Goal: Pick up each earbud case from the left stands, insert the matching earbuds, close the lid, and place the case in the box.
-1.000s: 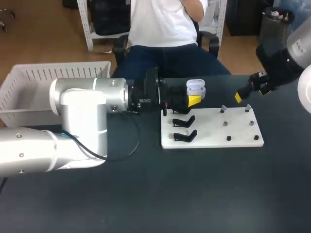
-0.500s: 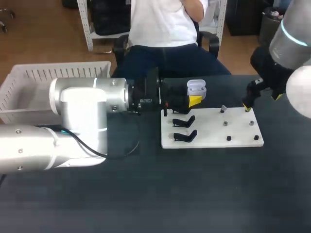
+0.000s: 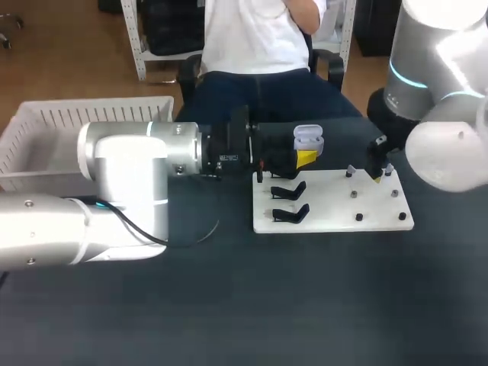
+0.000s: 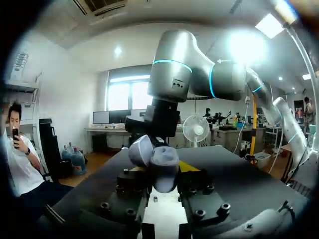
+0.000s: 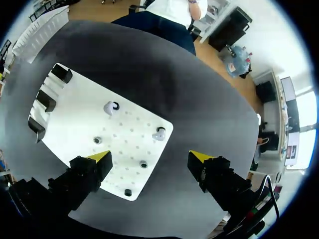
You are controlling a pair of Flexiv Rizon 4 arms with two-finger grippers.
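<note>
A white earbud case (image 3: 307, 139) with its lid up is held just past the far left corner of the white board (image 3: 335, 206); my left gripper (image 3: 302, 158) is shut on it. In the left wrist view the case (image 4: 158, 160) sits between the fingers of my left gripper (image 4: 160, 175). Two white earbuds (image 3: 350, 171) (image 3: 389, 169) stand on pegs at the board's far right. My right gripper (image 3: 379, 172) hangs open over them. In the right wrist view one earbud (image 5: 159, 133) lies just ahead of my right gripper (image 5: 149, 158), the other earbud (image 5: 109, 107) further off.
Three empty black stands (image 3: 288, 191) (image 3: 290, 213) sit on the board's left side. Several small dark pegs (image 5: 143, 163) dot its right half. A white slatted basket (image 3: 91, 107) stands at the table's far left.
My right arm has swung in from the far right and come down over the earbuds at the board's far right corner. My left arm and the case have stayed put.
</note>
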